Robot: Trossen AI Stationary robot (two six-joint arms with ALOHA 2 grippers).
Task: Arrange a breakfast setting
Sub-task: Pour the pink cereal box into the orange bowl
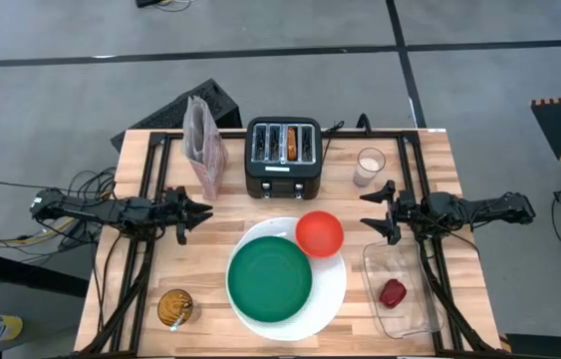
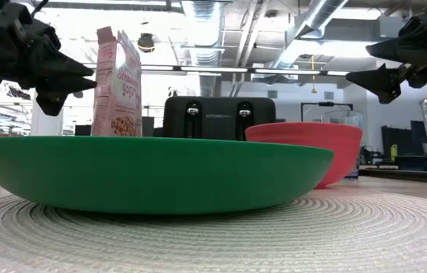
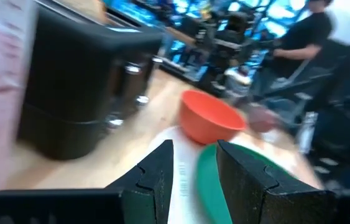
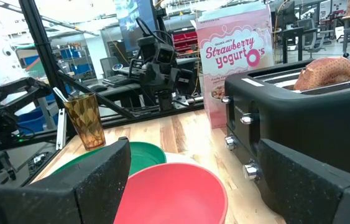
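- Left gripper (image 1: 203,210): fingers (image 3: 159,177) spread a little, nothing between them; hovers above the table (image 1: 150,269), well left of the toaster (image 1: 283,158), just below the cereal box (image 1: 203,148).
- Right gripper (image 1: 368,210): fingers (image 4: 94,180) spread wide, empty; hovers right of the toaster & a bit nearer the front edge, just below the cup (image 1: 369,166).
- Both grippers point inward twd the toaster's front, well apart from each other.
- Bagel (image 1: 292,143): sits in a toaster slot, top poking out, per right wrist view (image 4: 324,73).
- Red bowl (image 1: 319,233): in front of the toaster, slightly right, on the far-right rim of the white plate (image 1: 332,289).
- Green plate (image 1: 270,279): in front of the toaster, stacked on the white plate, offset left; touching or just beside the bowl.
- Red food piece (image 1: 392,292): inside the clear tray (image 1: 421,319), front-right of the toaster, beside the white plate.
- Amber glass (image 1: 174,308): front-left of the toaster, near the front edge, w/ a utensil in it (handle unclear).
- Person (image 3: 299,37) in dark top in the room beyond, left wrist view.
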